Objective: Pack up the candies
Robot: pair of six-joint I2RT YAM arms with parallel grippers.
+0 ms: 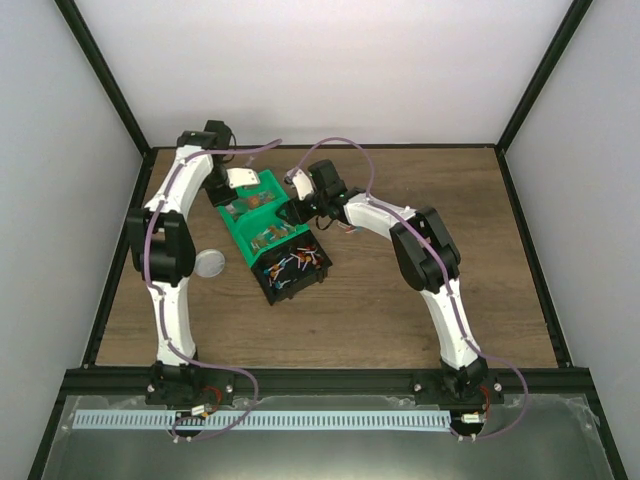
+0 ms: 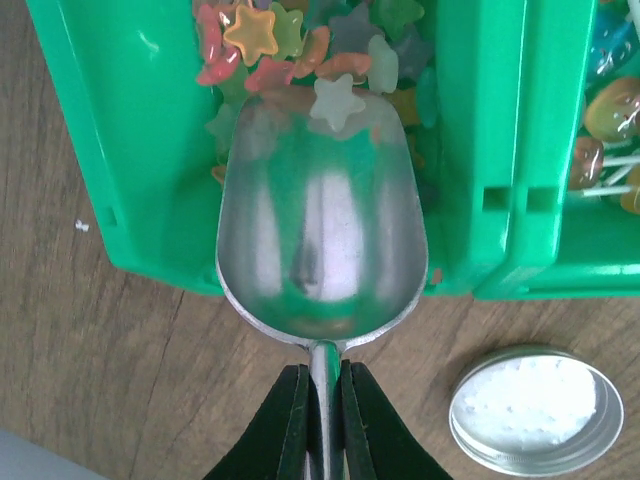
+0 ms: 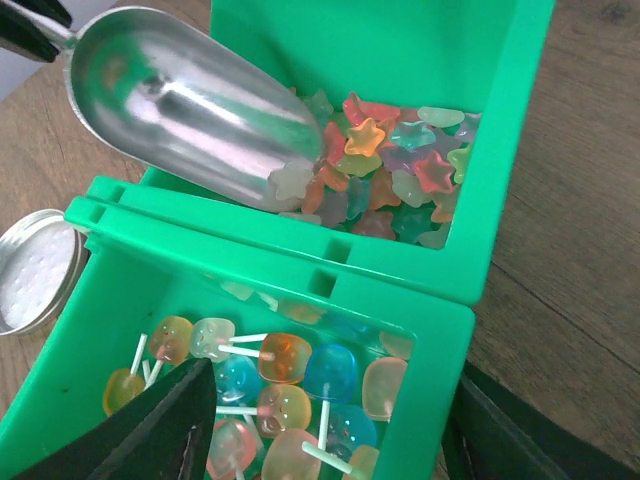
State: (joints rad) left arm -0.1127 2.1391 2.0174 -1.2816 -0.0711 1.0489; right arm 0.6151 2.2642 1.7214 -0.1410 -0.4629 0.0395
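Note:
The candies (image 1: 292, 265), tiny mixed red, blue, white and orange wrapped pieces, fill a black bin (image 1: 322, 277) in the top view; no wrist view shows them. My left gripper (image 2: 322, 375) is shut on the handle of a metal scoop (image 2: 320, 230). The scoop's bowl is almost empty and its tip rests among pale star sweets (image 2: 255, 35) in a green bin (image 2: 130, 150). My right gripper (image 3: 330, 450) is open, one finger inside and one outside the wall of a second green bin (image 3: 440, 380) that holds lollipops (image 3: 330, 375).
The two green bins stand side by side, with the black bin at their near end (image 1: 272, 295). A round metal lid (image 2: 535, 410) lies on the wooden table left of the bins, also in the top view (image 1: 210, 262). Black frame posts border the table.

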